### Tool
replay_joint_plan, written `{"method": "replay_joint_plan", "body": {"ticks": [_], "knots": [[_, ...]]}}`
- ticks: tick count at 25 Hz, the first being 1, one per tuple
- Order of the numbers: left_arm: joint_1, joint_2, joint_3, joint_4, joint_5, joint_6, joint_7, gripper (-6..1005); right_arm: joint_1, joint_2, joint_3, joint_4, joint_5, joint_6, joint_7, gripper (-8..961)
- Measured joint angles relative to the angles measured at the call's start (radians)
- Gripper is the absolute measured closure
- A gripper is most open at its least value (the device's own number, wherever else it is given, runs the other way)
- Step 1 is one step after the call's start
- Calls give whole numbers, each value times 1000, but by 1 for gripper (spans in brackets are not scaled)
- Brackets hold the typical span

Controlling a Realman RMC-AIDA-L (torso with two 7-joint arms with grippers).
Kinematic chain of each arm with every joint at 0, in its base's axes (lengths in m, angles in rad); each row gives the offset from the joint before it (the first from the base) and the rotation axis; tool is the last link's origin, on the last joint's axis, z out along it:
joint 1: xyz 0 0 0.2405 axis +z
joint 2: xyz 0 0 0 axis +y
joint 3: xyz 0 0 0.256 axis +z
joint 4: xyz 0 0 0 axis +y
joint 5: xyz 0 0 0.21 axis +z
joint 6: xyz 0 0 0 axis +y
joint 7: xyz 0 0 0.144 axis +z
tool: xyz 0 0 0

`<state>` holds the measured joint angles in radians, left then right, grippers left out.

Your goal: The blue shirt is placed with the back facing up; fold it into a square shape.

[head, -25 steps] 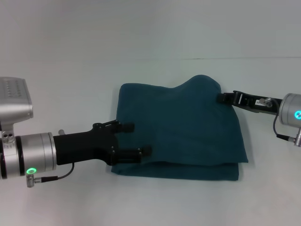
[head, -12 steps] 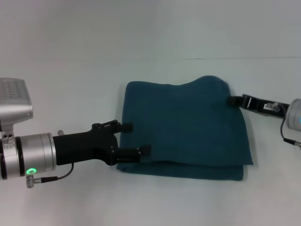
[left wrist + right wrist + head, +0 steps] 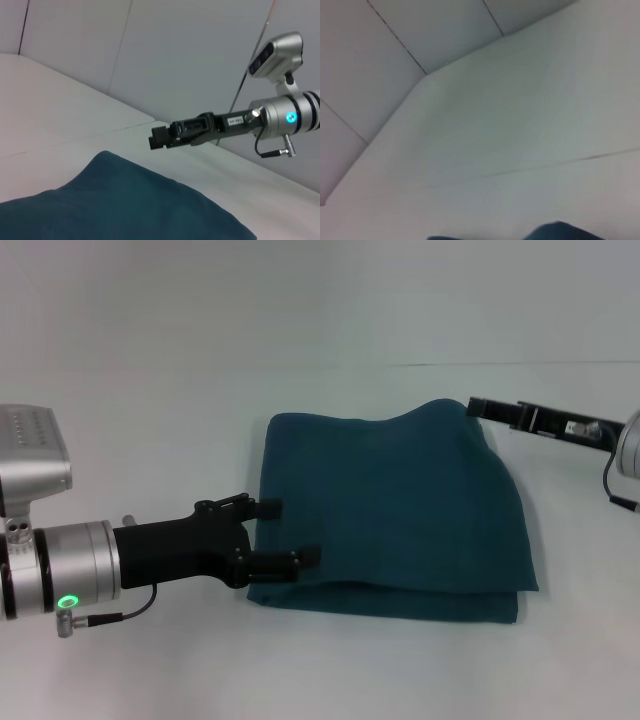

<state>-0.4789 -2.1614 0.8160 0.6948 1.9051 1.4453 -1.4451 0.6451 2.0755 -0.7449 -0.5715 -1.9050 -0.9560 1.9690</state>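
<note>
Dark teal-blue soft fabric shirt (image 3: 395, 515) folded near-square on white worktop (image 3: 150, 390) — long axis left-right. Left gripper (image 3: 292, 534) jaws apart, straddling left edge, nearer. Right gripper (image 3: 476, 406) just off far-right corner — jaw state unclear.

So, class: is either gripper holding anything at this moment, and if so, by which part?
Nothing is held. The left gripper is open at the blue shirt's left edge; the right gripper hangs above its far right corner, its jaw state unclear.

White table (image 3: 150, 390), folded blue shirt (image 3: 400, 510) lying flat on it, plain side up
</note>
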Motion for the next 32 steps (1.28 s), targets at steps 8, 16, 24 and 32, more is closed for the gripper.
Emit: {"method": "replay_joint_plan", "body": {"ticks": [8, 16, 24, 32], "knots": [[-1, 0, -3, -13, -8, -2, -1, 49, 42, -11, -35, 9, -2, -26, -6, 274], [-4, -1, -3, -27, -15, -28, -1, 49, 103, 15, -155, 115, -2, 159, -92, 425], [-6, -2, -3, -45, -24, -37, 2, 50, 154, 22, -230, 194, 1, 311, -133, 745], [-6, -2, -3, -51, -25, -48, 3, 50, 162, 26, -288, 201, 22, 366, -157, 944]]}}
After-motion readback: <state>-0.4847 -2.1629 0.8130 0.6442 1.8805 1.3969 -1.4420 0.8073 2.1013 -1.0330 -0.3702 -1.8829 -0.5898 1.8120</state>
